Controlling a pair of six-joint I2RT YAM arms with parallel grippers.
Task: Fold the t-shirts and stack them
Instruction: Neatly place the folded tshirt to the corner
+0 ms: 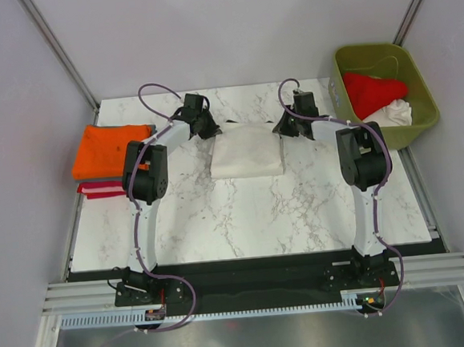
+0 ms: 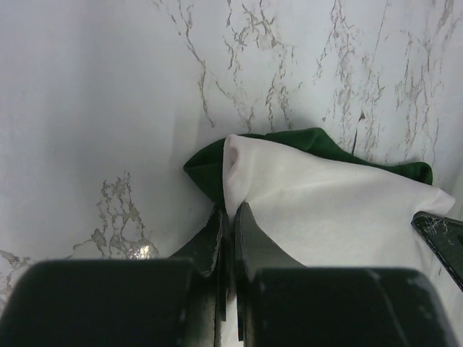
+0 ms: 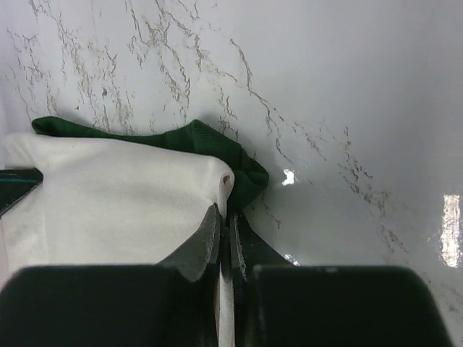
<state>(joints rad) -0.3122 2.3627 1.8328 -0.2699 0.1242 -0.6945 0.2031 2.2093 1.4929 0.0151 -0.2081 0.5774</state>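
Camera overhead: the cream tee lies folded flat on the far middle of the table. My left gripper is at its far left corner and my right gripper at its far right corner. An orange tee rests on a lower red tee at the table's left edge. The bin off the far right corner holds a red tee and a white tee. Left wrist camera: my jaws are clamped together on a pinched-up fold of the cream corner, with a green sleeve poking out beneath and behind it. Right wrist camera: my jaws likewise squeeze the opposite cream corner, the other sleeve bunched just beyond the tips.
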